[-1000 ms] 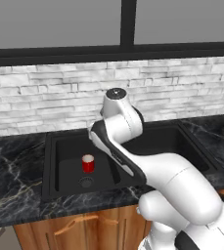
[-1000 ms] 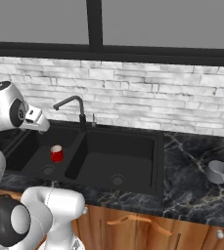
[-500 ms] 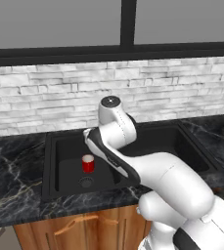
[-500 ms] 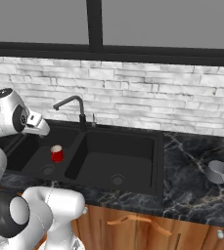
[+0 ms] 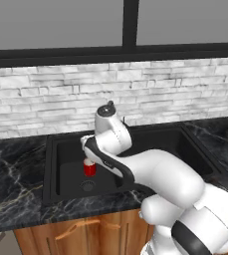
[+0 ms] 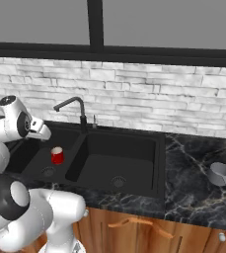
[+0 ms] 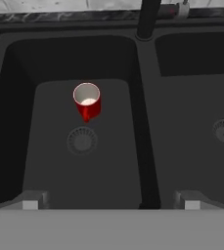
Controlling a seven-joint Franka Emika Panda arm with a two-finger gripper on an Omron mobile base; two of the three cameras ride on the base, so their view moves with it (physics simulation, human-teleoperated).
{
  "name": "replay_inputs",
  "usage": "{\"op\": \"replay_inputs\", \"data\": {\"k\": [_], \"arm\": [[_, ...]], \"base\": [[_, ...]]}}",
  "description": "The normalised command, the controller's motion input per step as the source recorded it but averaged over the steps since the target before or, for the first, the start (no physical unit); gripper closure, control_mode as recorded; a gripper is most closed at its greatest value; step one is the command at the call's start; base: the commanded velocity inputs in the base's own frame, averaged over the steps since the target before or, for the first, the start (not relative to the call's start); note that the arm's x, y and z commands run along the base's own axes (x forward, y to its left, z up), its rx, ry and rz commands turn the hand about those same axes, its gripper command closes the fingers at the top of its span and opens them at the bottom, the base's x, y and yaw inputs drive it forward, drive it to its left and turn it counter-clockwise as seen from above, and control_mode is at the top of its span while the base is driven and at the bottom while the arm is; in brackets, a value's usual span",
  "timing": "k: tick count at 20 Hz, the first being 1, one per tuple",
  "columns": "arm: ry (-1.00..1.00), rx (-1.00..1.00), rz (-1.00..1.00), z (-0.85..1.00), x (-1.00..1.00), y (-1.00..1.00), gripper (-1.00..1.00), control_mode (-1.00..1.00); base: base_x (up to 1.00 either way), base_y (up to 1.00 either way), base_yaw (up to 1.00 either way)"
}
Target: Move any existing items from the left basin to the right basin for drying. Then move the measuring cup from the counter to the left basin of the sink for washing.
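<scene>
Red cup (image 7: 87, 101): upright in left basin (image 7: 50, 161), just behind round drain (image 7: 81, 140). Hand (image 7: 111, 202): above basin's near edge, fingertips (image 7: 31, 200) wide apart, clamped on nothing, cup below and ahead. Measuring cup (image 6: 222, 175): on table (image 6: 193, 163), right of sink.

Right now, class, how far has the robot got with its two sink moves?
Nothing is finished. The red cup stands upright in the left basin, beside the drain, untouched. The open gripper hovers above that basin and holds nothing. Left to do: carry the cup to the right basin, then bring the measuring cup from the counter to the left basin.
</scene>
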Motion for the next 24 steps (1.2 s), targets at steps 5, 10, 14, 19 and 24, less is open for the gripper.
{"op": "replay_inputs", "data": {"k": [5, 10, 14, 19, 24], "arm": [[0.00, 0.00, 0.00, -0.29, 0.18, 0.12, -1.00, -1.00], [0.02, 0.00, 0.00, -0.30, 0.10, 0.08, -1.00, -1.00], [0.01, 0.00, 0.00, -0.29, 0.23, 0.04, -1.00, -1.00], [0.01, 0.00, 0.00, -0.29, 0.27, 0.01, -1.00, -1.00], [0.02, 0.00, 0.00, -0.29, 0.36, 0.04, -1.00, -1.00]], "base": [[0.00, 0.00, 0.00], [0.00, 0.00, 0.00], [0.00, 0.00, 0.00], [0.00, 0.00, 0.00], [0.00, 0.00, 0.00]]}}
